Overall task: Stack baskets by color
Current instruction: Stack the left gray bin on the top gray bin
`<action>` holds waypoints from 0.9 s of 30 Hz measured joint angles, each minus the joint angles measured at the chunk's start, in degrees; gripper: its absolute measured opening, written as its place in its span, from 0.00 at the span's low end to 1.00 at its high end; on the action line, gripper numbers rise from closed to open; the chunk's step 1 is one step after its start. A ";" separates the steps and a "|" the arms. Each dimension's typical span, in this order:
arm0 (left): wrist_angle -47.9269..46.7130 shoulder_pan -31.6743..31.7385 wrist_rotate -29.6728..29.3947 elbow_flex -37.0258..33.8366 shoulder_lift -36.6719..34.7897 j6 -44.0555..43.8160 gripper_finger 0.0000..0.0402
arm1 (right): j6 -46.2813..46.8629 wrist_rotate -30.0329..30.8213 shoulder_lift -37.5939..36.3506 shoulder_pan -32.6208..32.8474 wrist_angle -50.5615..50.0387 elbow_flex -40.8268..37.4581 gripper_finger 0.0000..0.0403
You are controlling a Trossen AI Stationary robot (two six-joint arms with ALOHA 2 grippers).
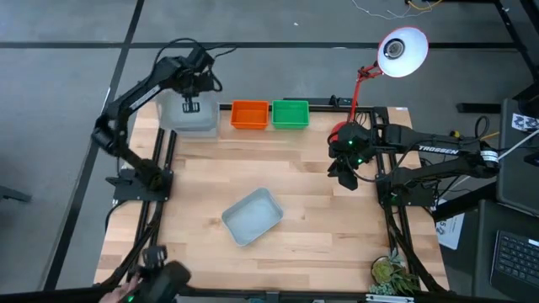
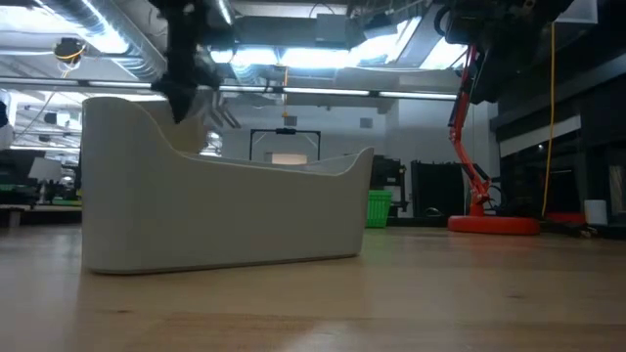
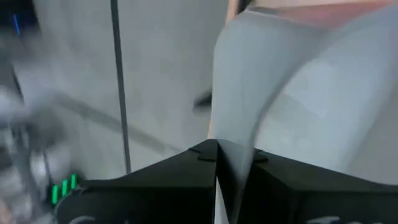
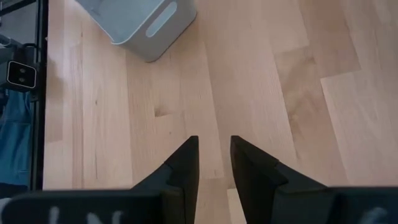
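High view: straight down over the whole worktop (image 1: 320,168), both arms in frame. Low view: at worktop height, level across it toward the room, very near a pale basket (image 2: 225,210), the same one lying at about 6 o'clock of centre in the high view. Left wrist view: pressed close to a pale basket wall (image 3: 298,93). Right wrist view: down onto bare planks, sharing that central pale basket.
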 joint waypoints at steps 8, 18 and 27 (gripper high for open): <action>-0.25 0.38 0.56 4.89 9.86 0.27 0.00 | -1.55 1.36 0.00 0.02 1.55 0.00 0.23; -10.42 0.85 -0.02 15.44 16.08 4.16 0.00 | -1.65 1.99 0.00 0.00 2.15 0.00 0.23; -10.23 3.64 3.90 13.51 16.30 8.60 0.00 | -1.65 1.97 0.00 0.00 2.14 0.00 0.23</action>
